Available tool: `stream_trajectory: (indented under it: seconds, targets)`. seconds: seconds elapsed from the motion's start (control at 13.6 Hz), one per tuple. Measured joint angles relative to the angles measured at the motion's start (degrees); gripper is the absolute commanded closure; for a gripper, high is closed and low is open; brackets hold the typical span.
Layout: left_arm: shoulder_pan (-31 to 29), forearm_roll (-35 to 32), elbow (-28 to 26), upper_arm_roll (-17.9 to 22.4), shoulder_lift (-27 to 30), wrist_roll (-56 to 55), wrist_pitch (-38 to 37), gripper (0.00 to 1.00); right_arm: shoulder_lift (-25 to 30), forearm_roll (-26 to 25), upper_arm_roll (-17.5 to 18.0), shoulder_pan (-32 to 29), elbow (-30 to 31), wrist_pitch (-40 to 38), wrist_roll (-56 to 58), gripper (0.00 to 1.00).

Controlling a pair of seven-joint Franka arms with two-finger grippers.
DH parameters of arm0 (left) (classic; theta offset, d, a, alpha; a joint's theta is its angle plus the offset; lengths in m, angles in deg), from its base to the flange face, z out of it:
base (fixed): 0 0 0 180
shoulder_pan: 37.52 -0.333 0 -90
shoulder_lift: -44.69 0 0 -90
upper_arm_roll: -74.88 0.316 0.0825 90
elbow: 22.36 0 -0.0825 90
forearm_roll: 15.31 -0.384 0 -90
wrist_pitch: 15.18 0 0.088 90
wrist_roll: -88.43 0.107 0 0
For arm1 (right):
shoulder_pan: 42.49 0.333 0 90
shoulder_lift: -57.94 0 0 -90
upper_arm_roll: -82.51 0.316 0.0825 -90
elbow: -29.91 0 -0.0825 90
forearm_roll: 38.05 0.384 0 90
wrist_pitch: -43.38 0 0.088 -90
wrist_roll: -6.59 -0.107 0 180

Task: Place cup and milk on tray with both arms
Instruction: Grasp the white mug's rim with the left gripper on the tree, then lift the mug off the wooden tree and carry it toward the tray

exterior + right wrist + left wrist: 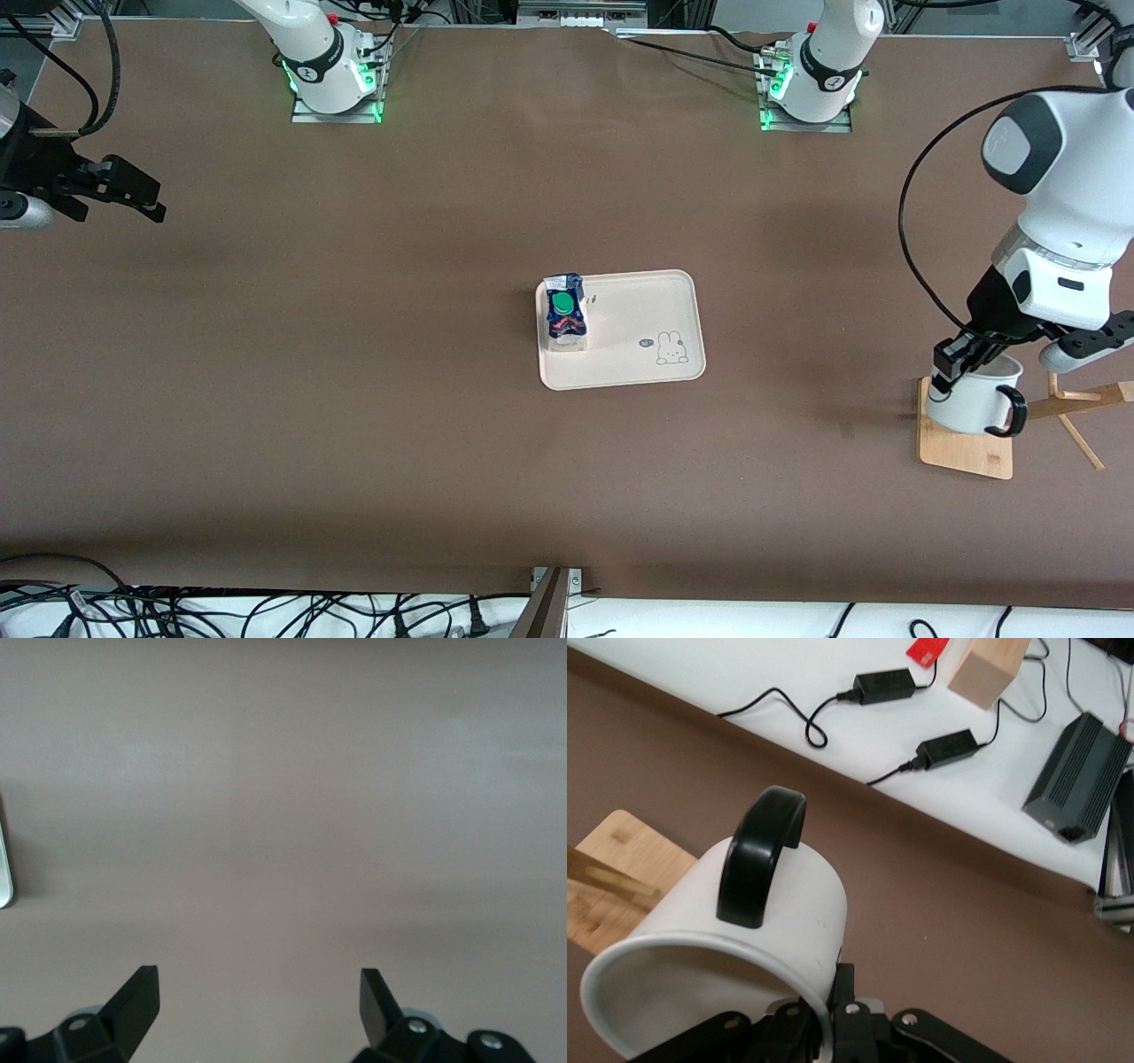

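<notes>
The milk (564, 312), a small carton with a blue top and green cap, stands on the cream tray (638, 354) at the end toward the right arm. My left gripper (948, 372) is shut on the rim of the white cup (974, 403), which hangs tilted over the wooden stand base (966, 452). In the left wrist view the cup (780, 930) shows its black handle (757, 859), with the left gripper (824, 1001) pinching the rim, one finger inside and one outside. My right gripper (146, 199) waits open over bare table at the right arm's end. It also shows open in its own wrist view (259, 992).
A wooden stand with slanted pegs (1076, 400) rises from the square base, beside the cup. The base (620, 868) lies under the cup. Cables and power bricks (881, 684) lie off the table's edge.
</notes>
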Motion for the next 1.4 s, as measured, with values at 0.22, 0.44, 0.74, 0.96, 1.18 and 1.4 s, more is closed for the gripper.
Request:
stream_trajectory:
  seconds: [0.22, 0.44, 0.74, 0.96, 1.18, 1.4]
  targets:
    - [0.0, -0.3, 8.3, -2.4, 0.1, 0.1, -20.3, 1.0, 0.0, 0.0, 0.0, 0.0, 0.0, 0.0, 0.0, 0.0]
    - [0.1, -0.3, 11.4, -5.7, 0.1, 0.1, -31.3, 1.0, 0.0, 0.0, 0.0, 0.0, 0.0, 0.0, 0.0, 0.0]
    - [0.4, -0.1, 12.5, -11.2, -0.3, -0.3, -39.8, 1.0, -0.1, 0.0, 0.0, 0.0, 0.0, 0.0, 0.0, 0.0]
    - [3.0, 3.3, 12.7, -13.5, -3.4, -3.7, -40.1, 1.0, -0.1, 0.0, 0.0, 0.0, 0.0, 0.0, 0.0, 0.0]
    - [7.0, 4.0, 15.0, -13.5, -10.8, -6.4, -39.9, 1.0, -0.1, 0.0, 0.0, 0.0, 0.0, 0.0, 0.0, 0.0]
    - [10.4, 4.1, 19.1, -13.4, -20.2, -13.2, -39.0, 1.0, -0.1, 0.0, 0.0, 0.0, 0.0, 0.0, 0.0, 0.0]
